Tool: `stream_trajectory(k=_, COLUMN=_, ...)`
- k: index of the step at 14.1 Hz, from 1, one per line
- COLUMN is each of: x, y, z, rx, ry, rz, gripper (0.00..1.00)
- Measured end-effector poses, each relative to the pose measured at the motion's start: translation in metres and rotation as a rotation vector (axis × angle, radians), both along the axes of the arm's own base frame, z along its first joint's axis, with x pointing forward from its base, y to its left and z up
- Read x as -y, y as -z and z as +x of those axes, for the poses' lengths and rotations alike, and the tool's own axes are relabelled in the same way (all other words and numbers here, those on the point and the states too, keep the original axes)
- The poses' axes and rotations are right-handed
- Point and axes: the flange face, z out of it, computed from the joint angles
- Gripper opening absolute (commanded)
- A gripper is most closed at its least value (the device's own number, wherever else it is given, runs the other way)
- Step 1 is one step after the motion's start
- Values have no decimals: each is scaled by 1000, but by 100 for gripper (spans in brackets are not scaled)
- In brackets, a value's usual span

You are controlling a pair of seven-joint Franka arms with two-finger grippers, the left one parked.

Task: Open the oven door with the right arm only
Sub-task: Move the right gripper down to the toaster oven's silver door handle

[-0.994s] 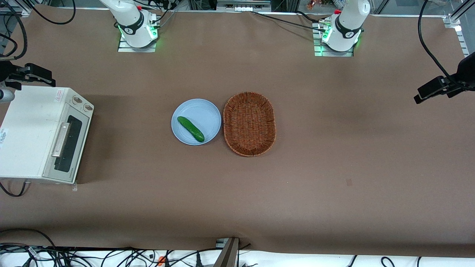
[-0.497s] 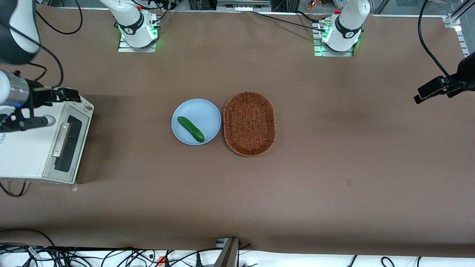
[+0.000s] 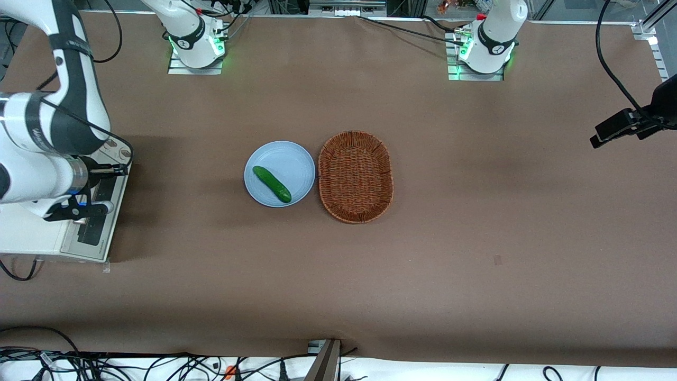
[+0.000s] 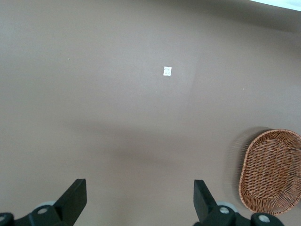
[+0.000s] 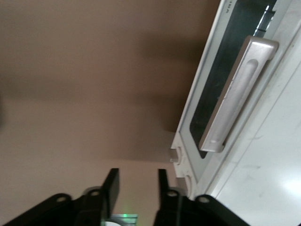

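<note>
Tool [image 5: 137, 188] above the closed oven door [image 5: 214, 101] — fingers narrowly parted, holding nothing.

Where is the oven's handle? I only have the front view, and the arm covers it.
Observer: The right wrist view shows the whole handle, with nothing touching it.
Operator: Is the door shut?
Observer: Yes, the oven door looks closed against the oven.
Operator: And the gripper?
Observer: The gripper is open and holds nothing. It is over the table in front of the door, apart from the handle.
</note>
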Motion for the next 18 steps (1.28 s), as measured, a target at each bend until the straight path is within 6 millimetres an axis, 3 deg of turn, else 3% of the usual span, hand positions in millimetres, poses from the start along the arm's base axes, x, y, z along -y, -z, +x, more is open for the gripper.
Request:
stream_trajectory(k=9, x=1, y=51, z=15, rx=-52, ry=-184, rz=-304, gripper=0)
stream_trajectory(k=18, x=22, y=57, z=18, rx=-50, ry=-185, rz=-347, gripper=0)
